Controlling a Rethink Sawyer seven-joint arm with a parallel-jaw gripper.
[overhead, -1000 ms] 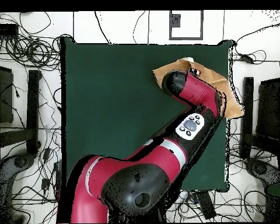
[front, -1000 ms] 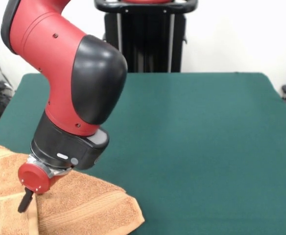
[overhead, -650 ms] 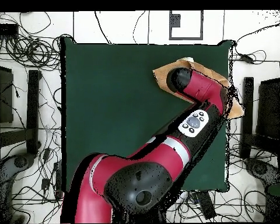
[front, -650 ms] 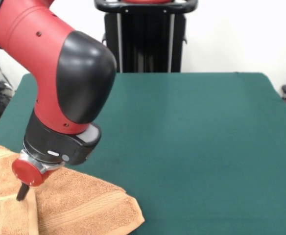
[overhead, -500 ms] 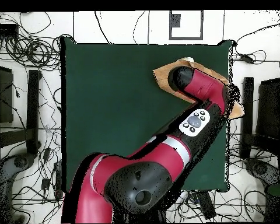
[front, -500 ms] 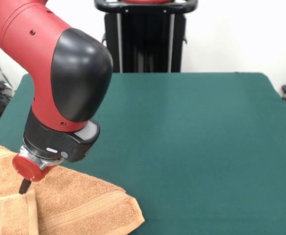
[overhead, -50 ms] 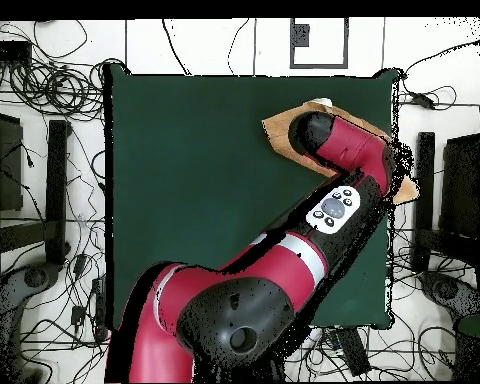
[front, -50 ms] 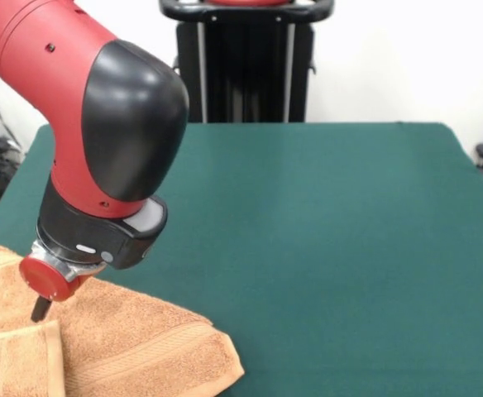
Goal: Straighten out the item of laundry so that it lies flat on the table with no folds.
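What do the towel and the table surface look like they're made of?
The towel looks like orange-tan terry cloth: nubby looped pile, with flatter woven bands near its edge. The table seems covered in matte dark green felt-like fabric, smooth and without shine.

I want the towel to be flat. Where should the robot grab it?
Probably the folded-over flap's free edge on the towel, coming straight down from above: that layer lies doubled on top, so pinching its edge and pulling outward should unfold it. The gripper hovers close by.
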